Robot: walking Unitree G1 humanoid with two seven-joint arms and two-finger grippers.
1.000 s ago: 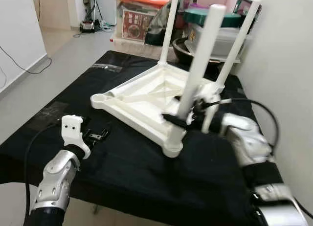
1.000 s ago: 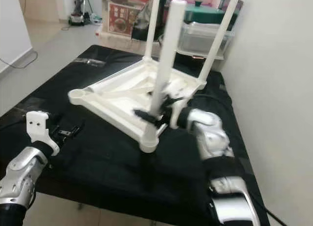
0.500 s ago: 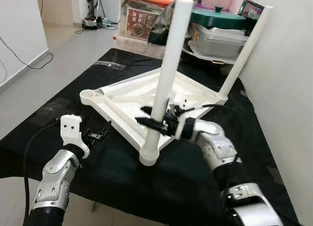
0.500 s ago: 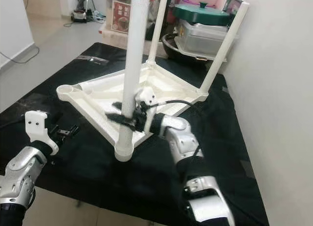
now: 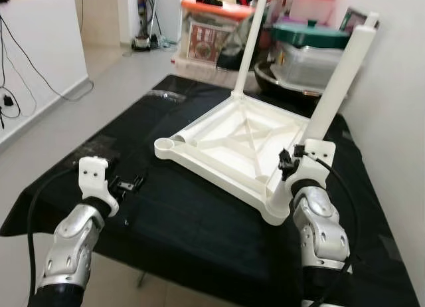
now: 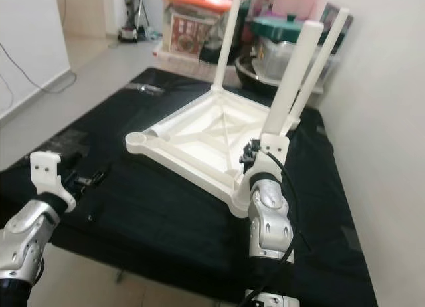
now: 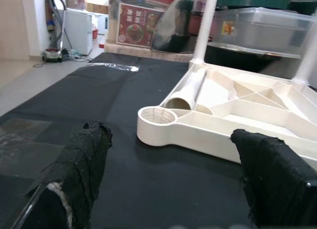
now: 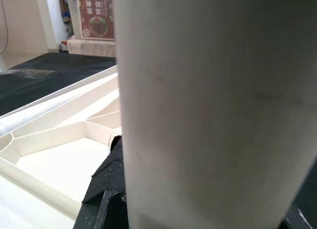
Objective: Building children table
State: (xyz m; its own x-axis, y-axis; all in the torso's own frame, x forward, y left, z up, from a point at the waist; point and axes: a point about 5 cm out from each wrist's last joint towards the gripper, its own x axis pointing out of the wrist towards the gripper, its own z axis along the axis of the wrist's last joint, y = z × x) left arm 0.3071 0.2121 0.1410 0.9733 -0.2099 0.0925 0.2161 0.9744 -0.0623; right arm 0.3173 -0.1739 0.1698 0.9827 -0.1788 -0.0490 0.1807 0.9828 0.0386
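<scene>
Now, going from left to right:

Left gripper point(image 5: 130, 185): it is hovering just over the black cloth point(image 5: 199, 220), near the front left edge. Its two black fingers point(image 7: 81, 164) are spread wide apart and are holding nothing.

Table top point(image 5: 232, 144): the white table top is lying upside down in the middle of the cloth. Its empty round leg hole point(image 7: 157, 117) is pointing at the left gripper, and a loose white leg point(image 7: 187, 92) is lying inside the frame just behind that hole.

Back leg point(image 5: 249, 44): it is standing up at the far corner.

Right gripper point(image 5: 287, 166): its black fingers are squeezing the near leg point(image 5: 335, 88), low down by the front right corner socket point(image 5: 279, 210).

Boxes point(image 5: 212, 31): they are sitting on a raised pinkish surface behind the cloth.
</scene>
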